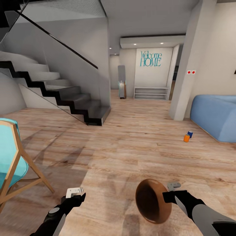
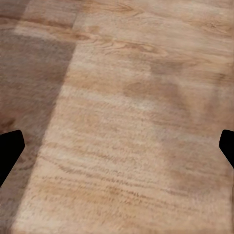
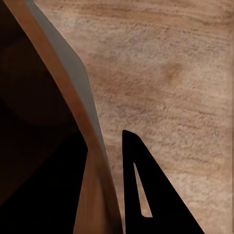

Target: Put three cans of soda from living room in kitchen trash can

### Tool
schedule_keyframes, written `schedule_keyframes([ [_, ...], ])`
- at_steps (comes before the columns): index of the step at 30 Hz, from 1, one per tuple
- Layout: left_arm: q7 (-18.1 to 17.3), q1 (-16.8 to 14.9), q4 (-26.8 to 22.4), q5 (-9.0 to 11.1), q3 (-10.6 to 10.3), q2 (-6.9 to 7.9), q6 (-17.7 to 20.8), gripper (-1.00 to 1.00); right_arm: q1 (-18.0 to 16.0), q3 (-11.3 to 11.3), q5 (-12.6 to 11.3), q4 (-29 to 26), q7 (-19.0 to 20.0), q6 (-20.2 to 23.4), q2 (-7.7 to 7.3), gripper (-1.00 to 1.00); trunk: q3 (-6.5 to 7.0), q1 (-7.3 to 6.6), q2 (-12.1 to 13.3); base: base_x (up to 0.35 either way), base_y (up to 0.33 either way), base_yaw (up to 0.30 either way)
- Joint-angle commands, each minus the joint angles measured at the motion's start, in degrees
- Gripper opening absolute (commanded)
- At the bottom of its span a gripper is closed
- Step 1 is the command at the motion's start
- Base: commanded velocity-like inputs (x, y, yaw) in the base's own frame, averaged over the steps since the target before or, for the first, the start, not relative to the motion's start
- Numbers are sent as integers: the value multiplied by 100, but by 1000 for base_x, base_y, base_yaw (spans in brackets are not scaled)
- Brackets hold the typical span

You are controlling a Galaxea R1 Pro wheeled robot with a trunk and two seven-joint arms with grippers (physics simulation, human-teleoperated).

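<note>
Gripping trash can [image 3: 58, 97] rim, right end effector [image 3: 109, 190].

Pale wood plank floor [image 1: 131, 147] runs through the open room. A dark staircase [image 1: 65, 98] with a glass side panel climbs at the left. On the far white wall, teal lettering [image 1: 150, 59] reads "Welcome HOME" above a low shelf [image 1: 151, 92]. A light-blue sofa [image 1: 216, 114] sits right, a turquoise wood-framed chair [image 1: 13, 160] near left.

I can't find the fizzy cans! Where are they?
In the head view, an orange can and a blue can stand together on the wooden floor, right side, near the blue sofa.
</note>
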Motion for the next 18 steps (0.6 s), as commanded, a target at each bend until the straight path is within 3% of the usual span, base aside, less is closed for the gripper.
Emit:
schedule_keyframes([
  [1,-2,0,8,-1,0,0,-36,100,7,-67,-37,-8,41,-44,-3,-100,19,-23,41,0,0,0],
  [5,1,0,54,-6,4,0,-165,100,154,-94,-39,-39,56,-218,-1,-100,91,-111,202,0,0,0],
  [11,3,0,233,-3,1,0,-282,100,231,-304,-35,-84,70,-297,-1,-100,198,-243,442,0,0,0],
  [18,2,0,270,-2,0,0,-366,100,339,-329,-36,-85,65,-673,0,-100,324,-396,723,0,0,0],
])
